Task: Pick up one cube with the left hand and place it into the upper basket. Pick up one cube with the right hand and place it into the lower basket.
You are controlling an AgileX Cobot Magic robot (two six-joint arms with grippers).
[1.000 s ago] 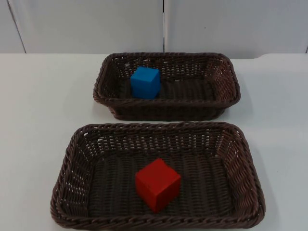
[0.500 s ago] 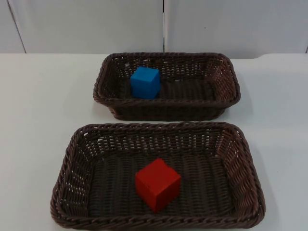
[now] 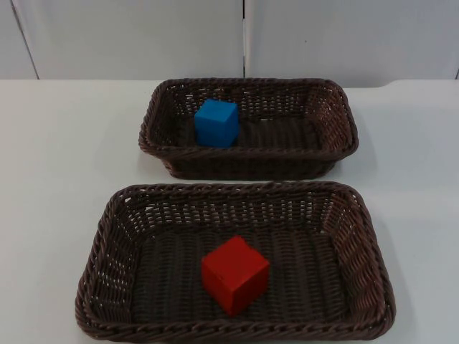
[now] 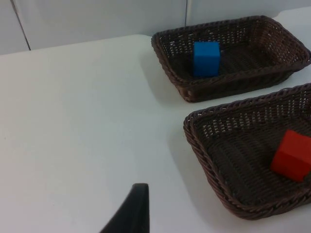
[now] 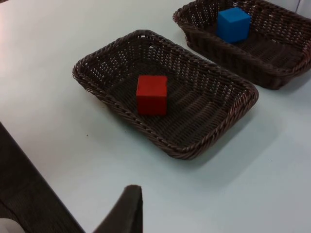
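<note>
Blue cube (image 3: 216,122): it sat inside the upper basket (image 3: 337,118), toward its left end, upright on the woven floor.
Red cube (image 3: 234,274): it rested in the lower basket (image 3: 369,244), near the middle of the floor and turned a little against the rim.
Progress: we judged both placements done — one cube in each basket, none left on the desk (image 3: 68,158).
Left tool (image 4: 132,208): we saw one dark fingertip above bare desk, well apart from both baskets; it held nothing that we could see, and we could not tell whether it was released or clenched.
Right tool (image 5: 127,209): the same — one fingertip over the desk, near the lower basket's side, grip state unclear to us.
Hidden: none of the lower basket's near rim was cut off by the top view's edge.
</note>
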